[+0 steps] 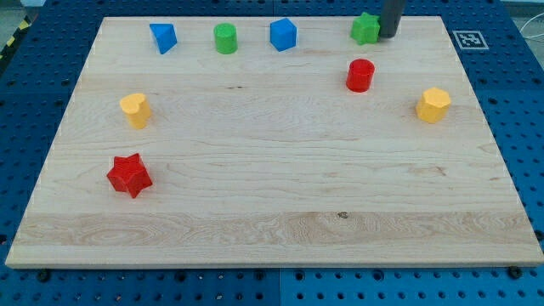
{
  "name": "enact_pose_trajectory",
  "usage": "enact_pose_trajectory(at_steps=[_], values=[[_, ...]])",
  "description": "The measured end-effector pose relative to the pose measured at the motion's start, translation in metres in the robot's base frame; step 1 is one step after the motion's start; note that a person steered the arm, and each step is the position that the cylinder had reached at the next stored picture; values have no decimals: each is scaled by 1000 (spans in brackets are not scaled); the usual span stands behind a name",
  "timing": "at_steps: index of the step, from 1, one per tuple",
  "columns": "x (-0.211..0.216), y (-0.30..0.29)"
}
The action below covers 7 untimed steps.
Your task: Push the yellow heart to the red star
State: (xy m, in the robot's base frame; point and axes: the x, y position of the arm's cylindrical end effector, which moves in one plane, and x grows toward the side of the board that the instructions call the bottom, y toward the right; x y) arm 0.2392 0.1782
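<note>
Eight coloured blocks are spread over a pale wooden board [280, 204] that is set on a blue perforated table [518, 93]. The yellow heart [135, 110] is found near the view's left edge of the board, and the red star [129, 175] lies just below it and slightly to the left, near but apart from it. Along the view's top edge a blue wedge-like block [163, 37], a green cylinder [225, 38], a blue cube [283, 34] and a green star-like block [365, 29] are lined up from left to right. A red cylinder [360, 75] is placed below the green star-like block, and a second yellow block [433, 104], whose shape is hard to make out, sits toward the view's right. No pincer is carried by the arm: only a dark rod is seen at the view's top, and my tip [389, 36] is set just beside the right side of the green star-like block, seemingly touching it, well apart from the yellow heart; nothing is held. A black-and-white marker [469, 39] is seen beyond the board's top right corner.
</note>
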Motion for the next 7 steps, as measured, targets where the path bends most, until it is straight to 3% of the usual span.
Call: enact_pose_trajectory(at_steps=[1,2,7], values=[[0,-16],[3,8],[127,11]])
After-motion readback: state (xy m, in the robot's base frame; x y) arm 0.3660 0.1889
